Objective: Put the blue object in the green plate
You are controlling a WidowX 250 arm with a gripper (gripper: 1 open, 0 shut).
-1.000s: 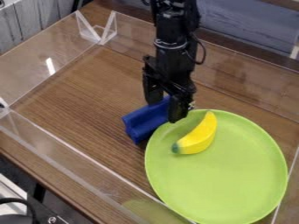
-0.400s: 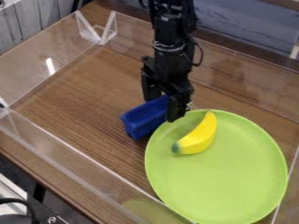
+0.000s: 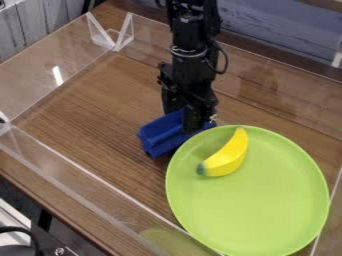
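- On the wooden table [image 3: 94, 120], inside the clear-walled enclosure [image 3: 54, 170], I stand with my gripper [image 3: 187, 118] pointing straight down over the blue object [image 3: 163, 136].
- My fingers reach down to the block's upper right part, because that is the end nearest the green plate [image 3: 267, 215] and offers a raised edge to pinch.
- Whether my jaws are actually pressing on the block or only flanking it I cannot tell; my own body hides the fingertips from this view.
- That blue object lies on the wood just off the plate's upper-left rim, touching or nearly touching it, and not yet inside.
- A yellow banana [image 3: 225, 152] already lies in the plate, close to the rim on the side where the block sits, so the nearest landing spot is partly taken.
- My judgement: the step in hand is securing the block; lifting and carrying it to the plate are not yet done.
- The carry should be short, down and to the right in this view, and it would be wise to aim past the banana toward the plate's bare middle.
- One risk I see: a grip so near one end could let the block tilt or slip as it rises.
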